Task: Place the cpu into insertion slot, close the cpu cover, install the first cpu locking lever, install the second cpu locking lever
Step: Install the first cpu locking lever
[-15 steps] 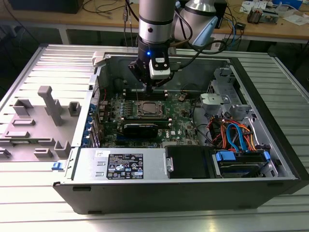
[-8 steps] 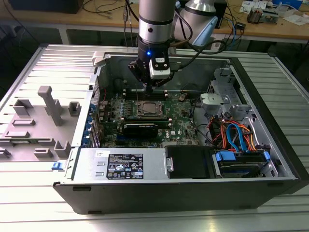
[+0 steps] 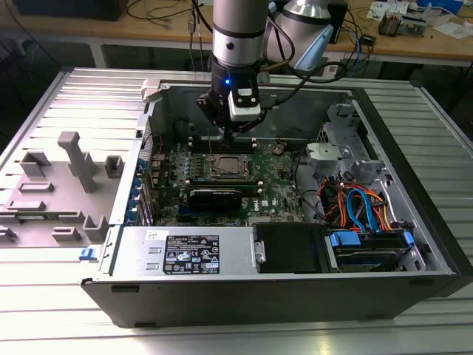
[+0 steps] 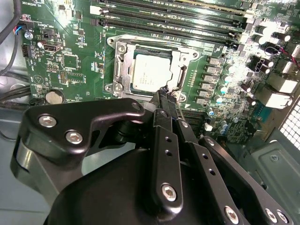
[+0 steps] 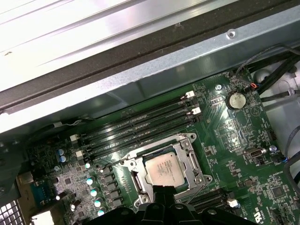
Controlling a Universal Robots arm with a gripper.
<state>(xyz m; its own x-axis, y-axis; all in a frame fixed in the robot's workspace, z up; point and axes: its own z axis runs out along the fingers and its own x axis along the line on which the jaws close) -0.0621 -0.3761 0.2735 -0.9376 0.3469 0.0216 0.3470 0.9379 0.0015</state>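
In the open computer case, the cpu lies in the motherboard's insertion slot, with the cpu cover down around it. The clenched end effector sits at the slot's edge, memory slots beyond.

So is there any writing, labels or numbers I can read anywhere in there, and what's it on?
Nothing reads clearly.
Black label on the grey power-supply box: print too small to read.
White sticker beside it: too small.
cpu top: faint marks, unreadable.
Green motherboard: tiny white lettering, unreadable.
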